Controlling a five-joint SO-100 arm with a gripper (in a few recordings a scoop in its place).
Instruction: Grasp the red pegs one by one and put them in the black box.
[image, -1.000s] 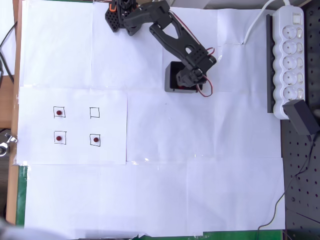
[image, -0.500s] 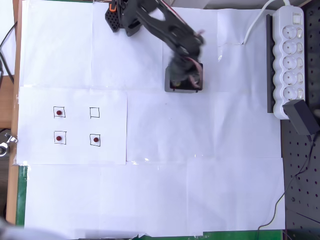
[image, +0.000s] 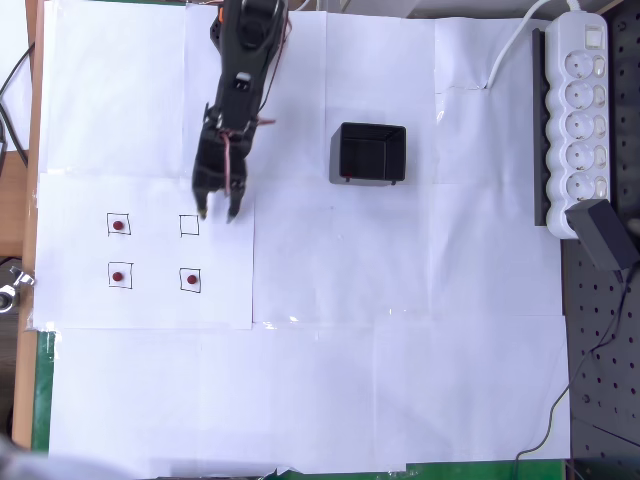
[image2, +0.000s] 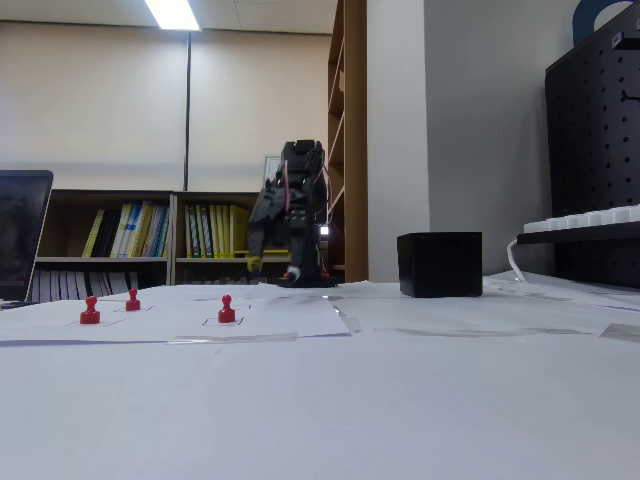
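Gripper (image: 216, 214) hangs over the paper sheet (image: 150, 300) w/ the drawn squares, fingertips pointing down-picture in overhead view, jaws apart w/ nothing between them. It sits just right of the empty square (image: 189, 225). Nearest red peg (image: 191, 279) lies below and slightly left of the tips; two more pegs (image: 119, 226) (image: 118, 276) are further left. Pegs stand upright in fixed view (image2: 227, 309). Black box (image: 368, 153) is well apart to the right, a red speck low on its near wall, contents unclear. Arm stretches from its base at the top edge, reaching down-picture; next move prob. needs a short advance to the nearest peg.
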